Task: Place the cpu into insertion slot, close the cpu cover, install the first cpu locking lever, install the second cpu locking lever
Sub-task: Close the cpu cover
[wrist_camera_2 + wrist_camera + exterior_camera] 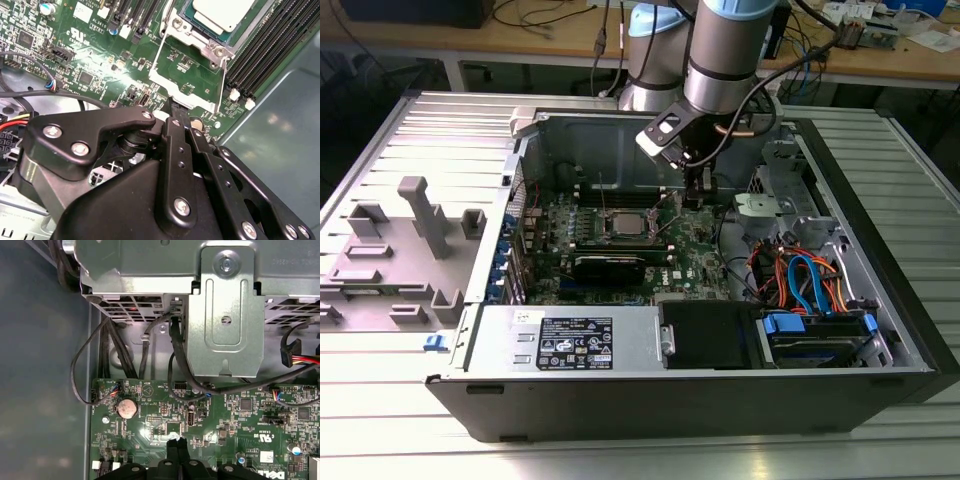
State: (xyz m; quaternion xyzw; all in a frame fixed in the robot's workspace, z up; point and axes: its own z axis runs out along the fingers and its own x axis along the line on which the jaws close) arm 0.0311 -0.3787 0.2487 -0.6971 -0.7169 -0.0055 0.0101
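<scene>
The cpu (225,12) lies pale and square in the insertion slot (197,37) on the green motherboard (100,50). The cpu cover (186,100), a thin silver frame, is swung open away from the slot, with the board showing through its window. My gripper (172,104) is shut, and its black fingertips are at the cover's free edge; I cannot tell whether they pinch it. In the exterior view my gripper (695,195) hangs inside the open computer case, just to the exterior view's right of the slot (625,222). The first wrist view has the fingertips (175,442) together above the board.
Long black memory slots (270,50) run beside the socket. A metal drive cage (225,310) with black cables stands past the board's edge. Coloured cables (800,275) and a power supply (570,340) fill the case's near side. A grey plastic fixture (415,240) sits to the exterior view's left.
</scene>
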